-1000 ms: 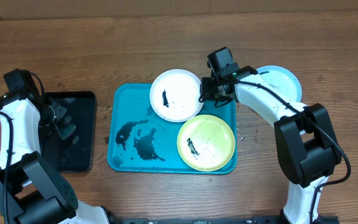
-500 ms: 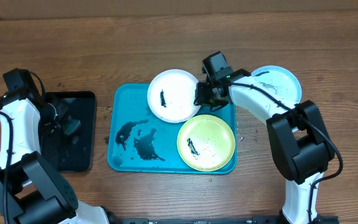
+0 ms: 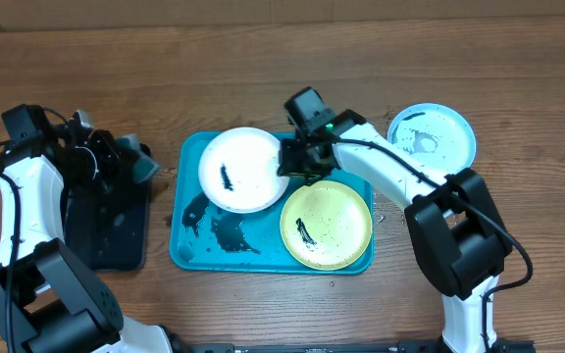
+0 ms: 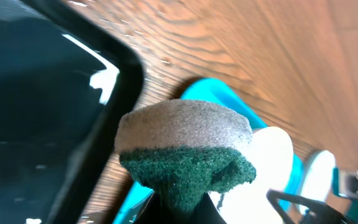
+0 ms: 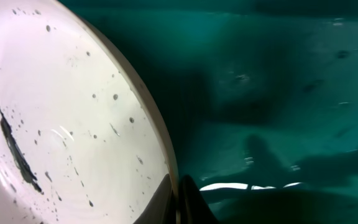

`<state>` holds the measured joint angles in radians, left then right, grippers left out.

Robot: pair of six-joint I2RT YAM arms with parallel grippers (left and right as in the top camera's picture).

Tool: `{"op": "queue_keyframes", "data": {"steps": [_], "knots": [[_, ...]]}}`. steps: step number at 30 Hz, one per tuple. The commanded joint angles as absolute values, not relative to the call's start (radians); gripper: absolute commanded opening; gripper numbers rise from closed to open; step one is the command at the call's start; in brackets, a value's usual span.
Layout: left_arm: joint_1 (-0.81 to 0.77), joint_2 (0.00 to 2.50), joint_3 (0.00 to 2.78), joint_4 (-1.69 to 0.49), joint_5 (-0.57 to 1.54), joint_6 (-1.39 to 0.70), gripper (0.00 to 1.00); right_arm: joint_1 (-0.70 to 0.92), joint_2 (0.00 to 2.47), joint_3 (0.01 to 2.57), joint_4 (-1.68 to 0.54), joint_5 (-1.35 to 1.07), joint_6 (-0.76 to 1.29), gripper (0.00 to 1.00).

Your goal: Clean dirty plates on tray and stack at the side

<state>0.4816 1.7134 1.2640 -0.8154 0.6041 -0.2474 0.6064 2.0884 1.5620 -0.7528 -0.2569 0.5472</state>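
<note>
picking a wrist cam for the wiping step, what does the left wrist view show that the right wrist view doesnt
Left wrist only: the sponge, grey side up and green below, pinched in the left gripper, plus the black tray and wooden table. Right wrist only: the right gripper clamped on the rim of the white plate, with its black smear up close. Both: that white plate and the blue tray.

Gleaming glossy across turquoise rectangular plastic tray (image 3: 273, 257), black rectangular tray (image 3: 106, 230); shining smooth on round white plate (image 3: 238, 169); looking rough, matt on grey-green scouring sponge (image 4: 185, 127).
</note>
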Motion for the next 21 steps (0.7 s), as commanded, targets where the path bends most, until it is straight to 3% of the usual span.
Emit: {"op": "queue_keyframes", "data": {"steps": [1,9,21], "knots": [[0.444,1.716,1.266,-0.828,0.732,-0.191,0.04,0.647,2.087,1.610,-0.766,-0.271,0.615,0.04],[0.323,1.716,1.266,-0.848,0.636,-0.171,0.04,0.710,2.088,1.597,-0.842,-0.082,0.768,0.04],[0.147,1.715,1.266,-0.952,0.499,-0.158,0.04,0.773,2.088,1.497,-0.830,-0.035,0.878,0.04]]}}
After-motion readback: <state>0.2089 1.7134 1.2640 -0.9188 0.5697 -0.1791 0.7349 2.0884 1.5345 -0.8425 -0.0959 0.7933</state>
